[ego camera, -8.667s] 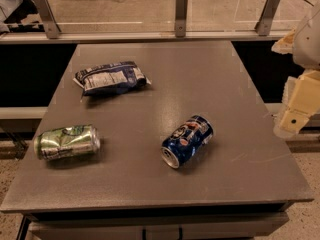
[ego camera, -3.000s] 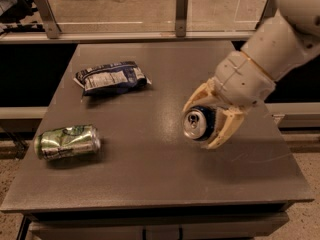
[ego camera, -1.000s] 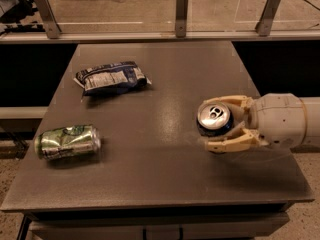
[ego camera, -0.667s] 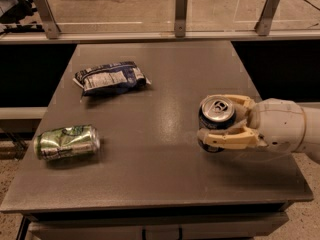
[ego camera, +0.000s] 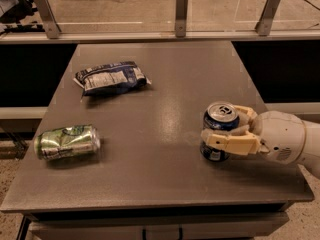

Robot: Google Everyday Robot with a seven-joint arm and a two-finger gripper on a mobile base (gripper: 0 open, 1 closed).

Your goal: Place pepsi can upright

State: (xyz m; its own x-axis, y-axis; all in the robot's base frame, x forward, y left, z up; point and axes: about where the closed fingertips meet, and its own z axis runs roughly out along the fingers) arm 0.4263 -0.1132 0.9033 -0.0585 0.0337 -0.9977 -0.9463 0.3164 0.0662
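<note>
Matt plastic gripper point(ego camera: 223, 128) around glossy metal pepsi can point(ego camera: 220, 113) — matt grey table point(ego camera: 160, 149).

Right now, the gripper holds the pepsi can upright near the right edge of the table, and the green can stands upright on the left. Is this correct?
One thing is wrong: the green can lies on its side, as the camera view shows. The rest holds: the gripper grips the pepsi can upright near the right edge of the table.
</note>
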